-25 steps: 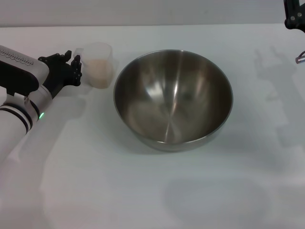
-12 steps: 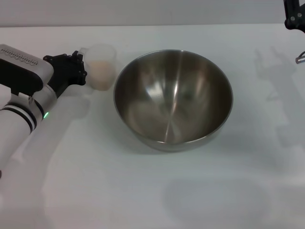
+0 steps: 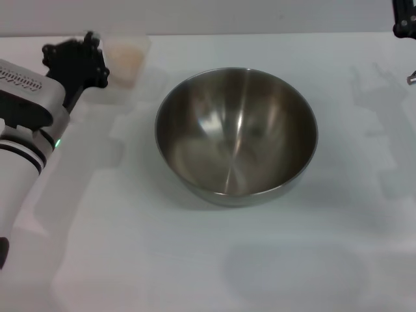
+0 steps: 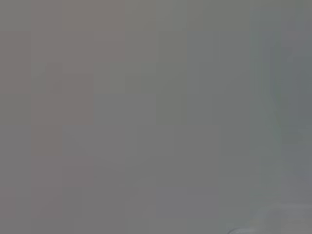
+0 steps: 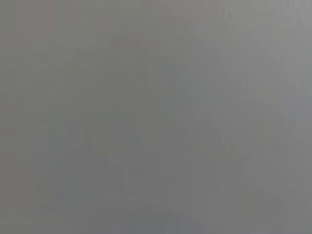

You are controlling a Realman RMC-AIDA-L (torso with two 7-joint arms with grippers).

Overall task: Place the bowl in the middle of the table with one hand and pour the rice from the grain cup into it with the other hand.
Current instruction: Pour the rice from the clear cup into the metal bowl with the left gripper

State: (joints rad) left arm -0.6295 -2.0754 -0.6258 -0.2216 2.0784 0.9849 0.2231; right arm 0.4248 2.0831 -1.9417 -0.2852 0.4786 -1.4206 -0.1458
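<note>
- The left arm (image 3: 26, 140) enters from the left edge of the head view, white with a black band and a small green light on its near side.
- The left gripper (image 3: 97, 55) sits at the far left of the table (image 3: 195, 260), black, right against the cup (image 3: 127, 58).
- Its jaws appear closed on the cup's left side; the cup touches the fingers (image 3: 91, 65) and seems raised, with a pale shadow on the white surface below it.
- The cup is clear and frosted, roughly upright, near the table's far edge.
- The rice (image 3: 127, 60) shows as a pale beige mass inside the cup; none lies on the table or in the bowl.
- A strip of bare table separates the cup from the bowl (image 3: 236, 135); the two are apart, and the bowl's far-left rim is the closest thing in the cup's way.
- The bowl stands upright about mid-table, wide and shiny, holding only reflections.
- To the right of the bowl lie only faint grey shadows on the table.
- The right gripper (image 3: 405, 23) shows as a black corner at the top right edge, well apart from the bowl; whether its jaws are open or closed cannot be told.
- Both wrist views give only flat grey, with nothing recognisable.
</note>
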